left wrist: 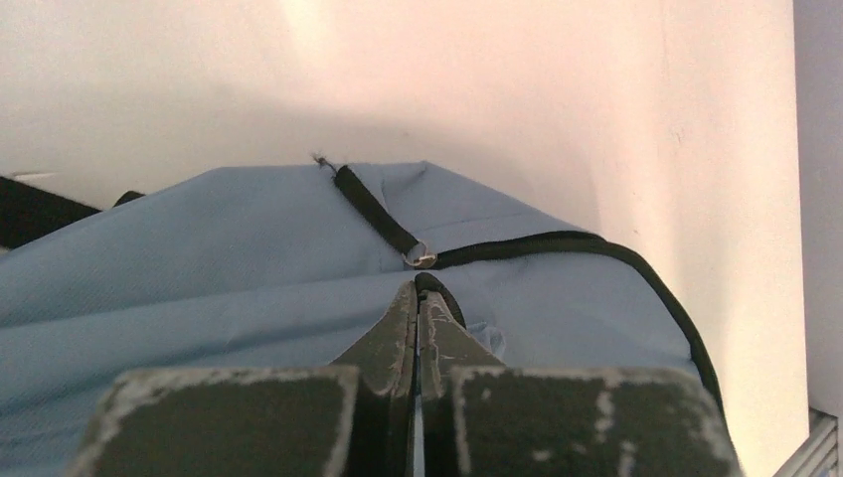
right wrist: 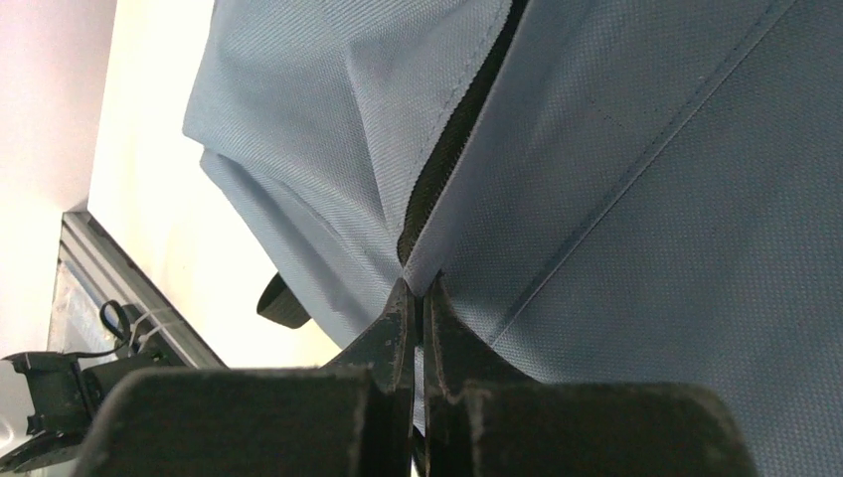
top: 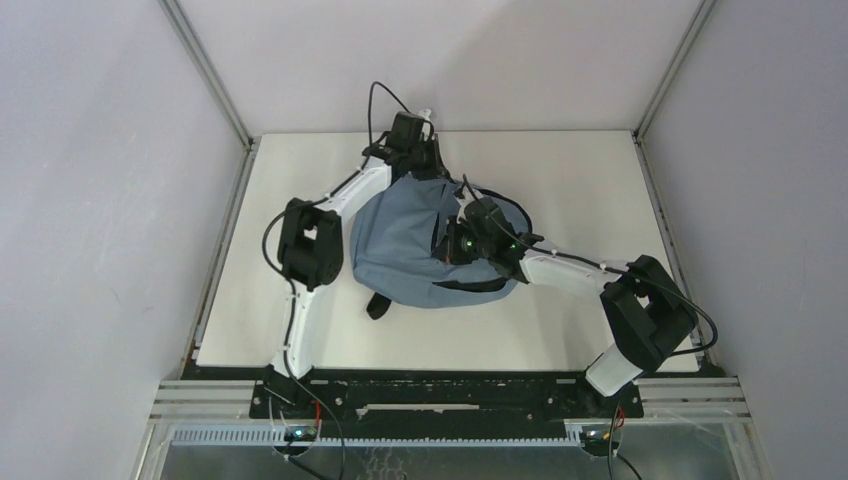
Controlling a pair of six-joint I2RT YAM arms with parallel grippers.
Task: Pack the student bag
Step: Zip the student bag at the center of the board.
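Left gripper (left wrist: 418, 290): closest to its wrist camera. Its two fingers were pressed together, and the tips nipped a black piece on the bag (left wrist: 199, 258) just below a small metal ring (left wrist: 420, 259).
Right gripper (right wrist: 419, 290): its fingers were also pressed together, pinching the bag's cloth edge at the lower end of a strip of black zip tape (right wrist: 452, 149).
Bag: grey-blue cloth, it lay on the middle of the table (top: 580, 190) between the two arms. Its far end was drawn up toward the left gripper.
Zip (left wrist: 596, 243): black, it ran from the ring along the bag's curved edge and down to the right.
Strap (top: 377, 305): a black end stuck out from the bag's near left edge onto the table.
Left arm: it curved round the bag's left side to its far end.
Right arm: it reached in from the right, with its wrist over the bag's right half.
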